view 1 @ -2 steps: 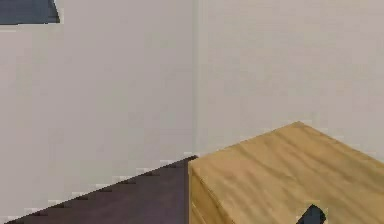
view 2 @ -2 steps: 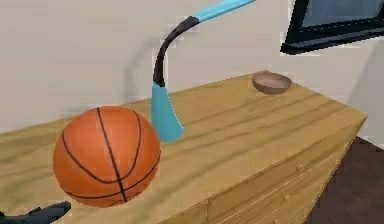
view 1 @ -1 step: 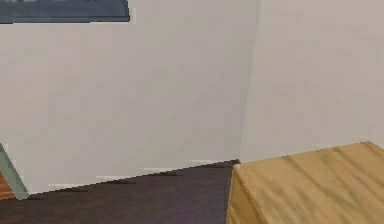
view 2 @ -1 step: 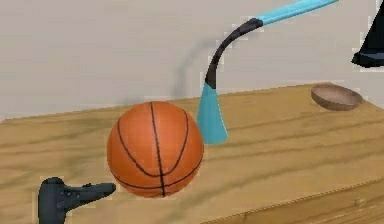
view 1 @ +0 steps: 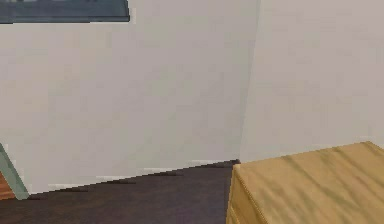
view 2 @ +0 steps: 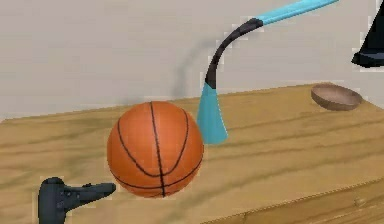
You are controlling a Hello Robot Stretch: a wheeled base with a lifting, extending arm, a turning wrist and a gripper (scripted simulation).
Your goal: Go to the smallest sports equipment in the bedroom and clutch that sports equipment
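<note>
An orange basketball (view 2: 155, 148) with black seams shows large in the arm side view, in front of a wooden tabletop (view 2: 280, 140). Low at the arm side view's left is my gripper (view 2: 108, 187), a dark body with thin fingers that reach to the ball's lower left edge. The ball stands right at the fingers with the wooden top behind it, so I cannot tell whether the gripper holds anything.
A teal lamp (view 2: 212, 115) with a dark bent neck stands behind the ball, and a brown bowl (view 2: 335, 96) lies at the right. In the forward view, white walls meet at a corner (view 1: 248, 90) above dark floor (view 1: 150, 200). Wooden furniture (view 1: 310, 185) is at lower right.
</note>
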